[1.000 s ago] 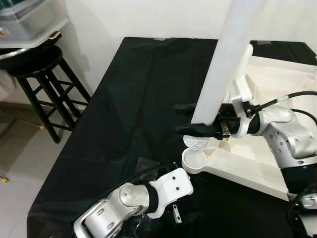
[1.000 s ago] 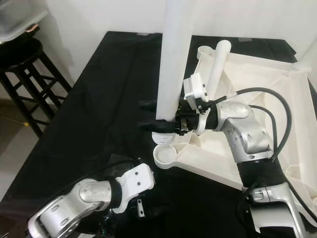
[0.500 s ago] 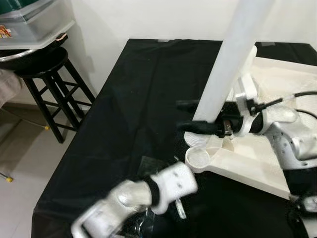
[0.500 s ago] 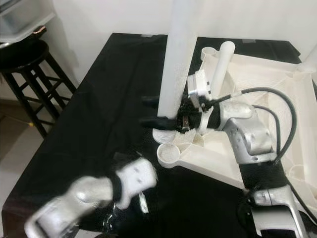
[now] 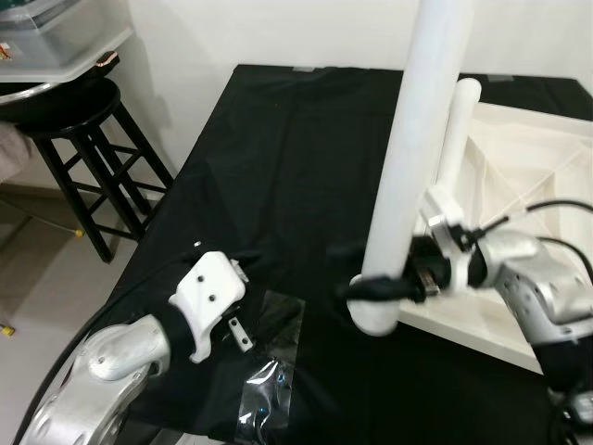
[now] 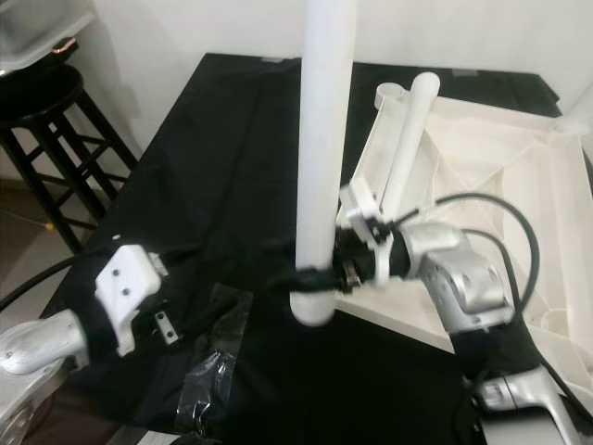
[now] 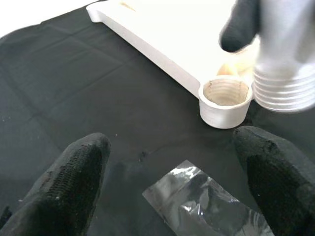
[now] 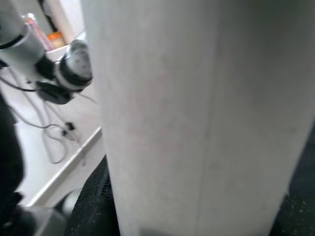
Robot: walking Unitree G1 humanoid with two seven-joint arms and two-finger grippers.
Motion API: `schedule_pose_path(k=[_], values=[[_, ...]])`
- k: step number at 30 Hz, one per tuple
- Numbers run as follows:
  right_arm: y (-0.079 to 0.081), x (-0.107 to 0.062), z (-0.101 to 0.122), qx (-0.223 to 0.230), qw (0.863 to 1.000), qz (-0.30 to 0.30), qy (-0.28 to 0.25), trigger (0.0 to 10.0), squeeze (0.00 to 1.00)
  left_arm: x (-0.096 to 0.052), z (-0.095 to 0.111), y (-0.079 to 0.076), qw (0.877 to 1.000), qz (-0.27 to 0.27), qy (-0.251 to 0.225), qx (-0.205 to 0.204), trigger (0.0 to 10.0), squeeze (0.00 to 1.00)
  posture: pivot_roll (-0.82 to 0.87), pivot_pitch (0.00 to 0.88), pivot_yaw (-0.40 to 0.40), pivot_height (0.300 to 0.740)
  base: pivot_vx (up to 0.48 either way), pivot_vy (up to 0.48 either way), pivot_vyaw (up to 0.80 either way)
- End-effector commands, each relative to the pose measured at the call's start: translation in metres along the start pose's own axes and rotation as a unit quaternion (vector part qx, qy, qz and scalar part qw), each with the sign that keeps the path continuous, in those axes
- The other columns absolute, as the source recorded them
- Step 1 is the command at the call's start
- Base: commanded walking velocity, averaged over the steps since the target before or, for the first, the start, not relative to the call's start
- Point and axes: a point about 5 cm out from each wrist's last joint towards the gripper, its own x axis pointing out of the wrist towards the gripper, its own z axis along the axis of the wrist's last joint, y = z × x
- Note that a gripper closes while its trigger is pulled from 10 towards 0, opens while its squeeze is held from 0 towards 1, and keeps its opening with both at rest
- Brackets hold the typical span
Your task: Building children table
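Note:
My right gripper [image 5: 366, 271] is shut on a long white table leg [image 5: 412, 158] and holds it nearly upright, low down on the tube. The leg's threaded end [image 7: 285, 88] hangs close beside the empty threaded corner socket [image 7: 225, 98] of the upturned white tabletop [image 5: 528, 176]; the two are not joined. A second leg [image 5: 454, 130] stands in a farther corner. My left gripper [image 7: 172, 140] is open over the black cloth, short of the socket, with nothing between its fingers [image 7: 78, 167].
A black cloth [image 5: 278, 148] covers the work table. A crumpled clear plastic bag [image 5: 273, 371] lies near its front edge, by my left wrist [image 5: 208, 297]. A black stool [image 5: 83, 139] stands off the table's left side, under a ledge holding a plastic box [image 5: 46, 28].
My left arm has pulled back to the left, away from the socket. The right gripper has lowered the leg, so its end now covers the corner socket in the eye views.

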Motion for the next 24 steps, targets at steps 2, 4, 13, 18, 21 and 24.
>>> schedule_pose_path(k=[2,4,13,18,21,24], values=[[0.006,0.01,-0.003,0.001,0.999,0.043,0.01,10.0,0.0,-0.008,0.006,0.0,1.0,-0.004,-0.009,0.002,10.0,0.0,-0.03,0.302,-0.021,0.74,0.0,0.0,0.0],[0.0,0.01,-0.004,-0.008,0.999,0.043,0.022,10.0,0.0,-0.014,0.011,0.005,1.0,0.006,-0.018,0.004,10.0,0.0,-0.02,0.313,-0.026,0.74,0.0,0.0,0.0],[-0.015,-0.012,0.007,-0.03,0.999,-0.008,0.027,10.0,0.0,-0.023,0.016,0.011,0.999,0.022,-0.023,0.0,10.0,0.0,0.0,0.323,-0.012,0.74,0.0,0.0,0.0],[-0.015,-0.008,0.011,-0.047,0.999,-0.017,0.011,10.0,0.0,-0.016,0.017,0.019,0.998,0.043,-0.036,-0.002,10.0,0.0,0.01,0.242,-0.008,0.74,0.0,0.0,0.0],[-0.011,-0.004,0.018,-0.063,0.998,-0.012,0.0,10.0,0.0,-0.012,0.021,0.023,0.997,0.05,-0.05,-0.004,10.0,0.0,0.01,0.222,-0.006,0.74,0.0,0.0,0.0],[-0.004,-0.007,0.026,-0.075,0.997,-0.008,-0.005,10.0,0.0,-0.01,0.025,0.02,0.997,0.05,-0.063,-0.01,10.0,0.0,-0.01,0.19,-0.017,0.74,0.0,0.0,0.0]])
